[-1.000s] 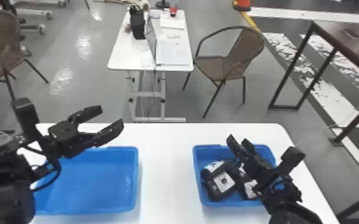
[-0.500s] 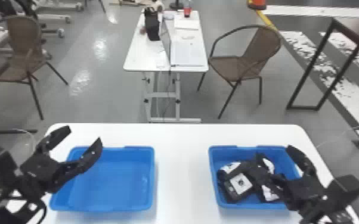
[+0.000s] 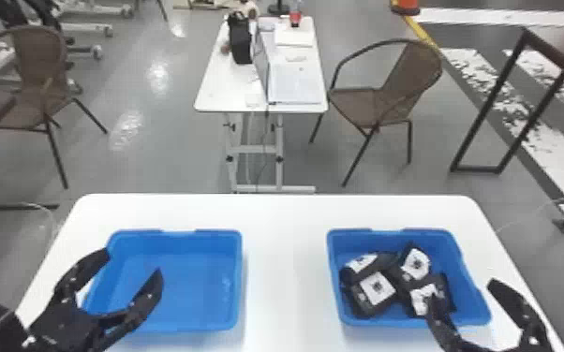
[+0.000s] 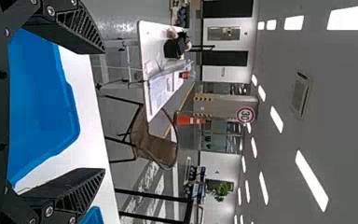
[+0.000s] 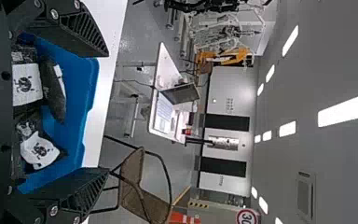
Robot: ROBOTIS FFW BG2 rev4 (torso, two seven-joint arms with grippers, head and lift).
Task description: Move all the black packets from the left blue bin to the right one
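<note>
Both arms have drawn back toward the near side over the last second. The right end effector point(image 3: 461, 290) has backed off from over the packets point(image 3: 374, 292) to the near corner of the right blue bin point(image 3: 471, 302), spread, nothing pinched. The left end effector point(image 3: 133, 262), also spread and unloaded, hangs by the left blue bin point(image 3: 192, 290). That one looks bare inside; packets lie heaped in the right. I judge the transfer done, only parking left. White bench point(image 3: 285, 281), bins well apart. Beyond: grey floor, laptop point(image 3: 295, 88) on a far table point(image 3: 215, 96), woven chairs point(image 3: 398, 77).
</note>
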